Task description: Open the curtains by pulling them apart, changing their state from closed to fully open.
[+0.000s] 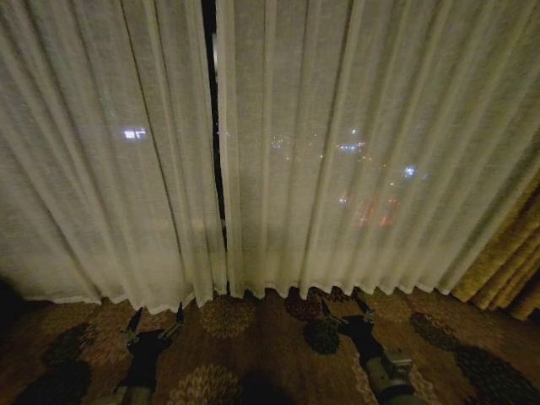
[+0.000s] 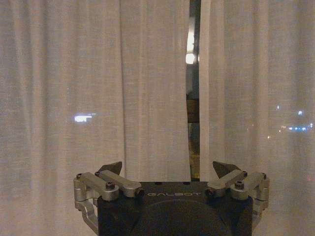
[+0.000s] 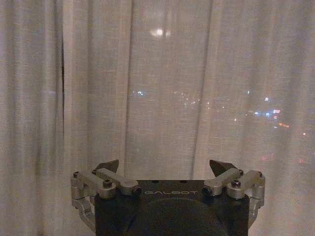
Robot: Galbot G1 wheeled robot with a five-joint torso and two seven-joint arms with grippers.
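Two sheer off-white curtains hang to the floor ahead of me. The left panel point(image 1: 101, 169) and the right panel point(image 1: 354, 152) almost meet, with a narrow dark gap between them near the middle. That gap is wider in the left wrist view, between the left panel point(image 2: 98, 98) and the right panel point(image 2: 256, 98). My left gripper point(image 1: 157, 319) is low over the carpet, open and short of the left panel's hem. My right gripper point(image 1: 348, 308) is low too, open, just before the right panel's hem. In both wrist views the left gripper point(image 2: 167, 169) and right gripper point(image 3: 165, 167) hold nothing.
A thick golden-brown drape point(image 1: 506, 261) hangs at the far right. Patterned brown carpet point(image 1: 253, 354) lies under both arms. City lights glow through the fabric.
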